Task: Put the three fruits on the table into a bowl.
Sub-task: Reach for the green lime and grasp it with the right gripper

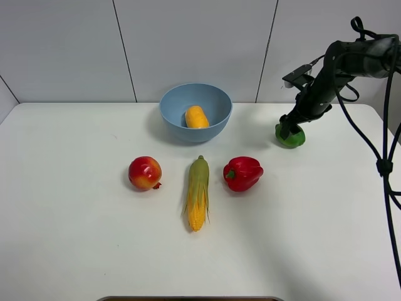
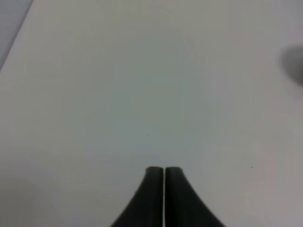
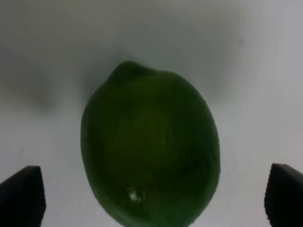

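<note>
Glossy green rounded fruit [image 3: 150, 146] is sitting between spread right fingers [image 3: 23, 194]; oblong orange-yellow mango [image 1: 197, 117] is lying in the deep light-blue bowl [image 1: 169, 119]; round red-yellow pomegranate [image 1: 145, 173] is waiting before it; left fingers [image 2: 154, 189] are pressing together.

i see mango [image 1: 197, 117] in bowl [image 1: 169, 100]; before it, left to right: pomegranate [image 1: 145, 173], corn cob [image 1: 198, 193], pepper [image 1: 243, 174]; rounded fruit [image 1: 293, 140] right of bowl.

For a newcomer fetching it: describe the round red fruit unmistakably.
On the white table, three things lie in a row before the blue bowl. The fruit is at the left end, beside the corn: round, red blushing yellow, unlike the lumpy all-red pepper.
</note>
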{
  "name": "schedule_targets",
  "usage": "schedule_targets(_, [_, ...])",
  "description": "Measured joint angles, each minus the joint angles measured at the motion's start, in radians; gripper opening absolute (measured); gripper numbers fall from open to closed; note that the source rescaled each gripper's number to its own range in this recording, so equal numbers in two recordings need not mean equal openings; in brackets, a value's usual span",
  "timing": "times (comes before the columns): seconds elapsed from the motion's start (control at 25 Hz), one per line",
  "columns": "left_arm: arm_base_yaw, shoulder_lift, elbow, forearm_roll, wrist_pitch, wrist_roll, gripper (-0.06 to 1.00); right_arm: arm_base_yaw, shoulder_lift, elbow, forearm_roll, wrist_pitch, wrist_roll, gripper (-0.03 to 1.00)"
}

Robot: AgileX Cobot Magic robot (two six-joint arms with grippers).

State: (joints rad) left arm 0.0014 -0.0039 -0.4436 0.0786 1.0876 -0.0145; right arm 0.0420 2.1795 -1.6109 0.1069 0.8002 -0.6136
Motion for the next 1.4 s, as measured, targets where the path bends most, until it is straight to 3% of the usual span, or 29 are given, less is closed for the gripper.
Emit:
schedule_targets(0.96, [0.000, 0.000, 0.000, 0.000, 0.000, 0.000, 0.00, 0.000, 0.122, -0.040, 0.014, -0.022, -0.011, 0.95])
schedule_targets(1.32, [0.000, 0.000, 0.000, 0.001, 0.000, 0.000, 0.00, 0.000, 0.139, -0.047, 0.023, -0.020, -0.011, 0.92])
schedule_targets(1.4, [0.000, 0.000, 0.000, 0.001, 0.000, 0.000, 0.00, 0.000, 0.139, -0.047, 0.027, -0.019, -0.011, 0.87])
